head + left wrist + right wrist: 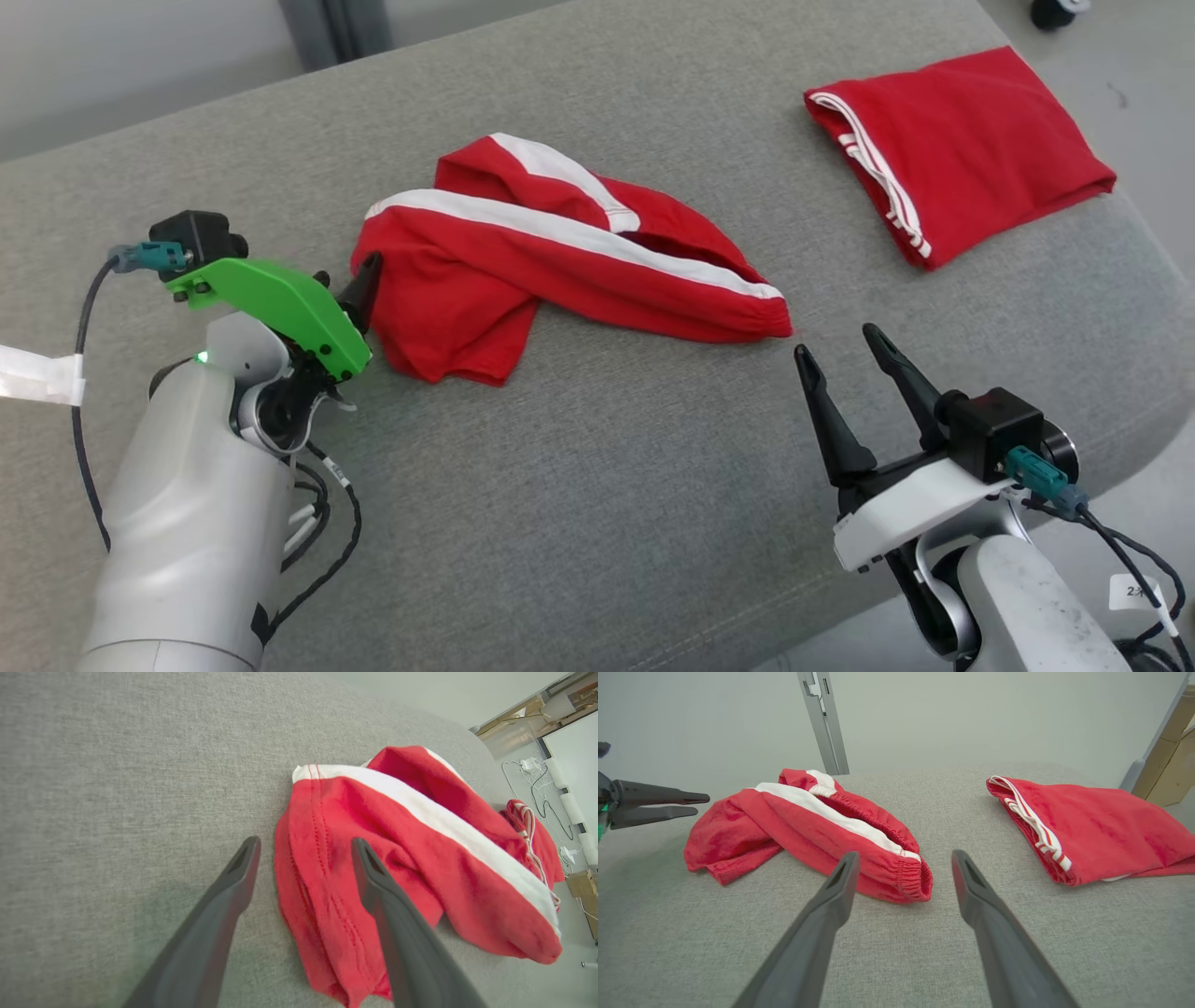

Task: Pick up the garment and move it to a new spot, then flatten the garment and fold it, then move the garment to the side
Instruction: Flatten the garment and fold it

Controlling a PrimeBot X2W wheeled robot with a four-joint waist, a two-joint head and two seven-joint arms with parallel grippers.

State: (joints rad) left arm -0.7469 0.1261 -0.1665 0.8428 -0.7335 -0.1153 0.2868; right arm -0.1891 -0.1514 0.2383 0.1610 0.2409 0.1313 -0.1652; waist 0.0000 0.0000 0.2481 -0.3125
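At the garment's near hem, the left gripper stood with its two fingers apart and nothing clamped; in the left wrist view one finger lay over bare grey cushion and the other over red cloth, so the hem sat between them. Contact with the fabric could not be told. The garment, red with a white side stripe, lay crumpled and doubled over itself near the middle of the cushion, elastic waistband toward the robot's right. The right gripper hovered just short of that waistband end, fingers also apart, holding nothing. A second red garment, already folded, lay well apart at the far right. Judgement: pick-up not yet made. Risks noted: a close at this spot might catch only the top layer, or the whole bunched stack, because the folds overlap at the hem; either would leave the piece twisted when lifted. Fingertips set too low might snag the cushion weave. A one-handed lift might drag the loose end toward the folded piece and disturb it.
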